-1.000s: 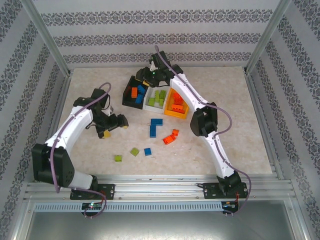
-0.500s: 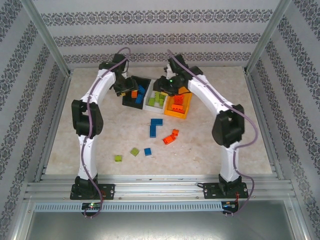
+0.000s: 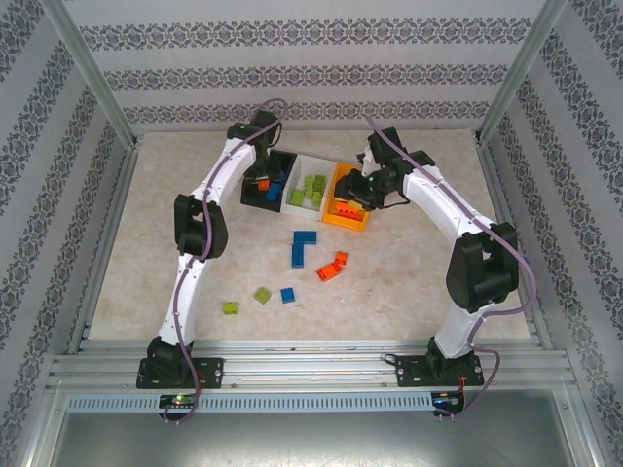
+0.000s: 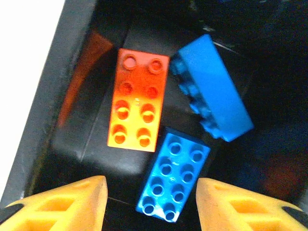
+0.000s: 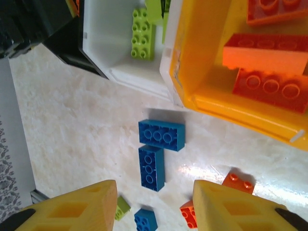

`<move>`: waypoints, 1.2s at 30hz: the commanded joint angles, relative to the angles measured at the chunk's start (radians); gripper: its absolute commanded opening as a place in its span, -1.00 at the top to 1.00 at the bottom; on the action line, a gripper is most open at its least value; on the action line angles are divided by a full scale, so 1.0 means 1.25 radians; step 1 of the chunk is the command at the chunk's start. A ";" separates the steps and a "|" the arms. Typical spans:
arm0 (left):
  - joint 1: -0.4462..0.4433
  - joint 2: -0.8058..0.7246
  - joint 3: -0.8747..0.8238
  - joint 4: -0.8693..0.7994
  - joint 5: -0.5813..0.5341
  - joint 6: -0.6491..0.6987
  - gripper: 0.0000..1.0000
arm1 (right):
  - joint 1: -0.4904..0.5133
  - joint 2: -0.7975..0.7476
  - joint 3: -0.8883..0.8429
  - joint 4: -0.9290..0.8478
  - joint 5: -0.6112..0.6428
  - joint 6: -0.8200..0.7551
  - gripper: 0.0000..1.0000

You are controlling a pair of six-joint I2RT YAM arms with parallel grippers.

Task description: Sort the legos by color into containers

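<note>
Black bin (image 4: 62, 110) found holding blue legos (image 4: 175, 180) plus one orange-red brick (image 4: 138, 99), directly under left pincer (image 4: 149, 192), half open, empty. Right pincer (image 5: 155, 192) likewise half open, empty, beside orange-yellow bin (image 5: 202, 57). Loose legos (image 3: 303, 248) remaining on worktop (image 3: 438, 282). Judged step: removing misfiled brick. Next: descent astride it, then closure.

A pale, marbled beige desk (image 3: 389, 302) fills the enclosure floor. Wallpaper (image 3: 311, 73) in light stripes with dark ornamental bands covers the back and side walls. Two slanted metal posts (image 3: 92, 73) frame the rear corners. Silver rails (image 3: 311, 365) run along the near edge, with what may be a perforated strip (image 3: 311, 402) just below, above a grey panel (image 3: 311, 438).
</note>
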 commanded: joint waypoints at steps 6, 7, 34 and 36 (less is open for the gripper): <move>0.006 0.065 0.066 -0.030 -0.079 -0.037 -0.02 | -0.021 -0.058 -0.042 -0.003 -0.040 -0.014 0.07; 0.007 0.070 0.067 -0.027 -0.079 -0.039 -0.02 | -0.019 -0.064 -0.053 0.000 -0.043 -0.008 0.08; 0.023 0.161 0.018 0.062 0.050 -0.090 0.32 | 0.017 -0.077 -0.081 -0.052 -0.007 0.004 0.07; 0.015 0.129 -0.023 0.075 0.046 -0.086 0.36 | 0.025 -0.071 -0.080 -0.048 -0.002 0.004 0.07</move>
